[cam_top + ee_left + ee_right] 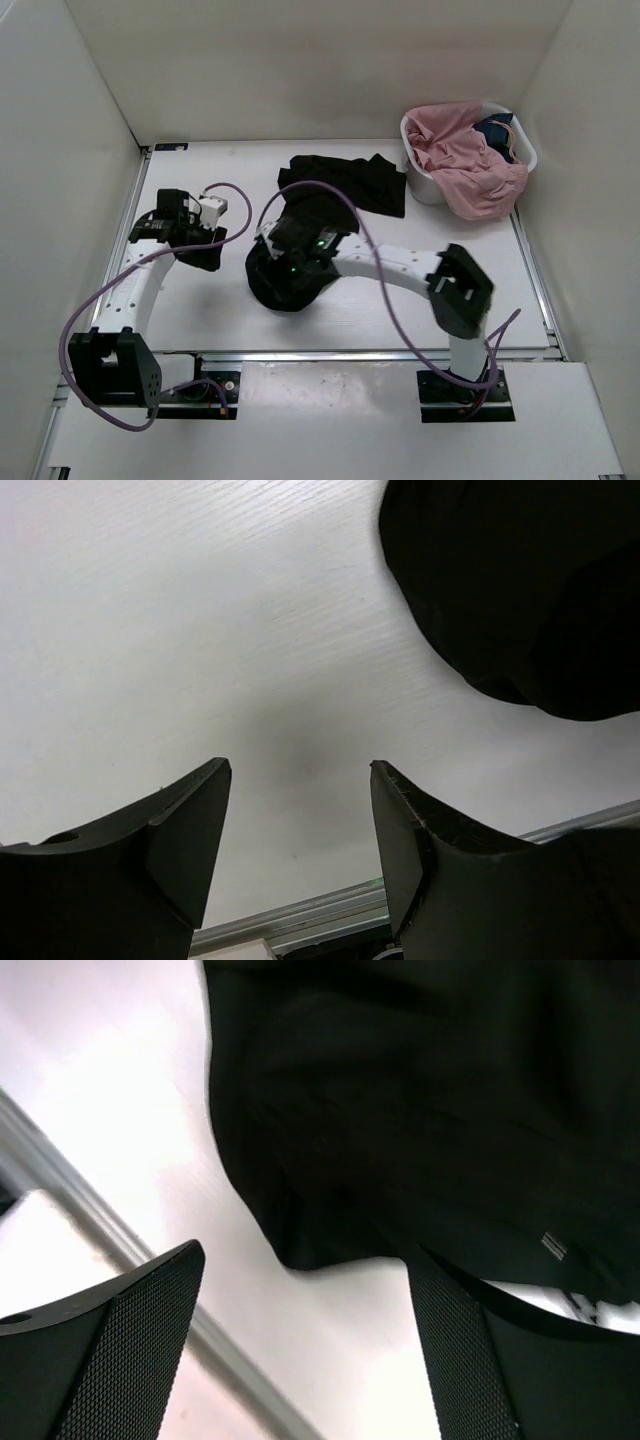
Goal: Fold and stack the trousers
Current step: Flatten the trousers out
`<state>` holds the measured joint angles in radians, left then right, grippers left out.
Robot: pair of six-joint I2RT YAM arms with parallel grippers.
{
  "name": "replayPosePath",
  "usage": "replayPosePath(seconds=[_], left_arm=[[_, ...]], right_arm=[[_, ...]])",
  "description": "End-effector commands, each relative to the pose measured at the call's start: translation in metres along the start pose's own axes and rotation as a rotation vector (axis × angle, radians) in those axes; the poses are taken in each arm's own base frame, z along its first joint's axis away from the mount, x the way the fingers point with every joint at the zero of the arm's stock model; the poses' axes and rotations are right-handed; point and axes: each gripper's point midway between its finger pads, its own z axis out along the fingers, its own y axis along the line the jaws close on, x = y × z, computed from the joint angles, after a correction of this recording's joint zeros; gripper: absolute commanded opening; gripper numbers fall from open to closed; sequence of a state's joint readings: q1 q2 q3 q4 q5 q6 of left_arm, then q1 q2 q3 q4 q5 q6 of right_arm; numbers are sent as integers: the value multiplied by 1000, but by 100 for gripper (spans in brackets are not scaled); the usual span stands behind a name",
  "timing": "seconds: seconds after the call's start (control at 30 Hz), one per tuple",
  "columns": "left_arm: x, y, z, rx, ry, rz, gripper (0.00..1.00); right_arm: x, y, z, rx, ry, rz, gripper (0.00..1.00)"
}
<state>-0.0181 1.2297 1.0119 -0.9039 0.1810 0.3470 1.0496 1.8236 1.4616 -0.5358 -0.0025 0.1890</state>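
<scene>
Black trousers (335, 192) lie bunched beneath the spread right end effector (305, 1280).

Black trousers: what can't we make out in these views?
- Top external: the right arm covers the near half of the black trousers, so the fold state is hidden.
- Right wrist: the trousers run off the top and right edges; the tag is too small to read.
- Left wrist: only a dark lobe shows, cut by the frame's corner.
- Laundry basket: the blue item is mostly buried under the pink garment; type unclear.
</scene>
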Motion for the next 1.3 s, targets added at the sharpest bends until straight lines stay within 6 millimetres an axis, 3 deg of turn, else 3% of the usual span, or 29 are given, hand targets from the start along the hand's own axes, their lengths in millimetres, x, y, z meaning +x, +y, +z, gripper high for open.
replayPosePath(seconds=[0.0,0.03,0.17,0.37,0.5,0.53,0.6,0.63,0.7,0.73,0.77,0.8,0.83,0.87,0.9,0.93,0.97,1.0,1.03,1.1,1.13,1.17,1.2,1.23,1.27], left_arm=[[-7,12,-5,-67,-40,-41,69],[-5,17,-6,-82,-36,-40,69],[-1,18,-10,-104,-42,-26,72],[1,18,-13,-108,-52,-15,73],[1,18,-13,-108,-52,-15,73],[1,18,-13,-108,-52,-15,73],[1,19,-14,-118,-48,-15,73],[1,19,-14,-118,-48,-15,73],[4,20,-14,-124,-36,-8,73],[4,20,-14,-124,-36,-8,73],[4,21,-14,-124,-35,4,73],[5,23,-14,-134,-31,13,73],[5,25,-15,-143,-27,22,73],[2,26,-17,-147,-36,35,73],[2,29,-18,-158,-30,61,73],[-3,33,-20,-169,-32,74,73],[-6,35,-19,-169,-32,83,73],[-9,38,-20,-180,-28,93,73],[-17,41,-20,-181,-31,94,73],[-25,44,-18,-187,-28,101,73],[-36,41,-17,-186,-32,124,73],[-41,40,-17,-183,-36,133,73],[-45,41,-17,-184,-40,133,73],[-48,38,-17,-176,-38,144,73],[-57,34,-18,-171,-53,161,73]], right_arm=[[-3,0,26,51,60,-119,87],[-14,1,27,57,44,-120,87],[-18,-13,42,139,41,-122,87],[-9,-22,67,180,95,-125,77],[-15,-14,77,137,87,-122,56],[-13,-5,77,88,95,-120,37],[-19,3,77,27,82,-110,17],[-18,2,78,1,93,-84,0],[-25,1,66,-19,86,-31,0],[-26,-12,58,-4,84,6,0],[-42,-15,31,7,23,53,0],[-43,-24,16,26,3,85,0],[-67,-35,-33,44,-104,125,0],[-78,-47,-61,90,-167,151,0],[-107,-56,-106,112,-283,175,0],[-124,-51,-169,126,-398,159,0],[-141,-51,-211,153,-490,143,0],[-174,-47,-291,187,-681,98,0],[-179,-41,-345,189,-792,76,0],[-181,-29,-412,177,-958,48,0],[-166,-28,-446,180,-1033,54,0],[-163,-33,-463,209,-1096,76,0],[-142,-36,-490,220,-1155,105,0],[-131,-47,-466,265,-1098,124,0],[-119,-55,-462,302,-1081,158,0]])
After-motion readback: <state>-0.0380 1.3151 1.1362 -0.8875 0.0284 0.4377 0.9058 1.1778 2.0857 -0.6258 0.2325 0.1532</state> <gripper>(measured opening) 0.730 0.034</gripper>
